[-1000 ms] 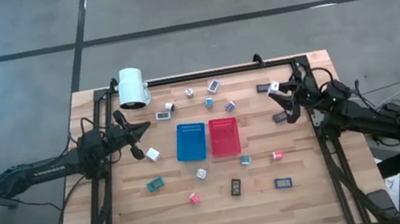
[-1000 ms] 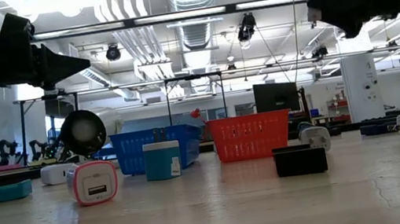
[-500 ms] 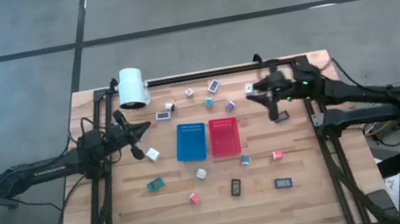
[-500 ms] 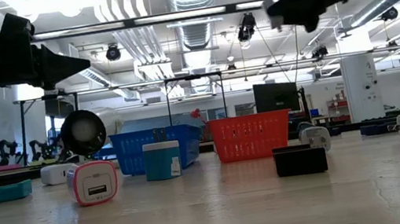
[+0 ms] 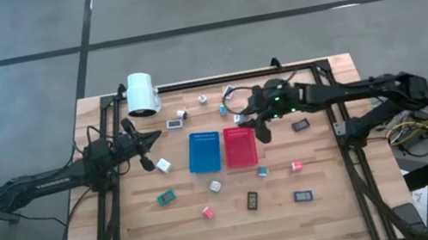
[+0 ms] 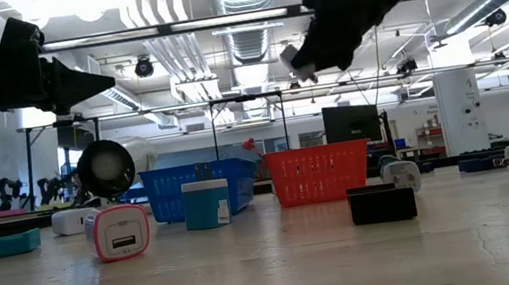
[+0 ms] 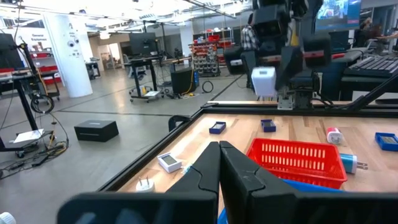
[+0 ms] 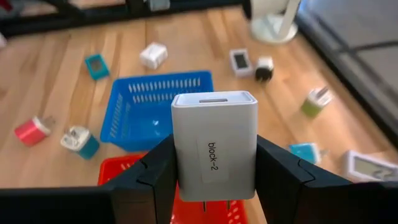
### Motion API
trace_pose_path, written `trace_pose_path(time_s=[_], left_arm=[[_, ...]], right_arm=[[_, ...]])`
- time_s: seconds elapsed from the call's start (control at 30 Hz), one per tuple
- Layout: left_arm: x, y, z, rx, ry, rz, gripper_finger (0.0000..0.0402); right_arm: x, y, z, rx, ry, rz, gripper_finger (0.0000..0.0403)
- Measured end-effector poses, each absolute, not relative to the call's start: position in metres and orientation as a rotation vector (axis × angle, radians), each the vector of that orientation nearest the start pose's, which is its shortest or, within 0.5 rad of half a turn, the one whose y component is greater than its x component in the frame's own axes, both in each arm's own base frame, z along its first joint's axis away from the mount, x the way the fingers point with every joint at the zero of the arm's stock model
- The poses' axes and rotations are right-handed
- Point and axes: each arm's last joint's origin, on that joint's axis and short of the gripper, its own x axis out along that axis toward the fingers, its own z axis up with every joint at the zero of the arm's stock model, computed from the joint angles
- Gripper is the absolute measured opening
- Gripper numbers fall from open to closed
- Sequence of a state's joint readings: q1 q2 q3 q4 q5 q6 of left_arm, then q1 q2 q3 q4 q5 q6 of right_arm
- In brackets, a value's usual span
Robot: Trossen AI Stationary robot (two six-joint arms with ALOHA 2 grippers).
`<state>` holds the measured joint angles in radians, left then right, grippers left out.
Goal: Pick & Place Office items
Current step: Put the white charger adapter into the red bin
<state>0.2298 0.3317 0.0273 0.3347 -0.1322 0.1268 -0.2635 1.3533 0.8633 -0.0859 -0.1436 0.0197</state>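
The right tool (image 8: 214, 180) held a white charger block (image 8: 214, 144) between its two fingers, clamped by its sides with its prongs pointing down and a label reading "block-2" facing the wrist camera. In the high view that tool (image 5: 259, 118) hung above the far right edge of the red tray (image 5: 240, 146), with the block raised well clear of the worktop (image 5: 341, 203). From the low view the block (image 6: 292, 59) showed high above the tray's rim. The blue tray (image 5: 204, 151) lay just beside the red one, touching or nearly so.

The left tool (image 5: 143, 148) waited near the worktop's left side, its fingers pressed shut on nothing, a white cube (image 5: 163, 165) near its tip.

Open board lay along the near edge, and the gaps around the trays were wide. The other office items lay scattered: a pink cube (image 5: 297, 165), a dark flat rectangle (image 5: 253, 200), a teal piece (image 5: 165, 198). The white cylinder (image 5: 141, 95) stood at the far left corner.

In the right wrist view the block covered part of the red tray. Both trays were empty.
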Motion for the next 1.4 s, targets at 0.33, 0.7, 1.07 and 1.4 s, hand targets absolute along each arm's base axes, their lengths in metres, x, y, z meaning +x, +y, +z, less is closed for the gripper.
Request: trace_pose_path(time_s=[0.33, 0.7, 1.07, 1.4], left_arm=[[0.115, 0.031, 0.176, 0.127, -0.007, 0.363, 0.0009], [0.115, 0.031, 0.176, 0.127, -0.001, 0.362, 0.0009], [0.115, 0.031, 0.175, 0.127, 0.005, 0.362, 0.0009], [0.115, 0.031, 0.175, 0.126, 0.005, 0.363, 0.0009]], right_arm=[[0.325, -0.058, 0.240, 0.127, 0.847, -0.070, 0.0163], [0.360, -0.043, 0.208, 0.085, 1.140, -0.064, 0.0165], [0.373, -0.042, 0.171, 0.088, 1.249, -0.064, 0.0166], [0.378, -0.043, 0.142, 0.091, 1.331, -0.067, 0.0166]])
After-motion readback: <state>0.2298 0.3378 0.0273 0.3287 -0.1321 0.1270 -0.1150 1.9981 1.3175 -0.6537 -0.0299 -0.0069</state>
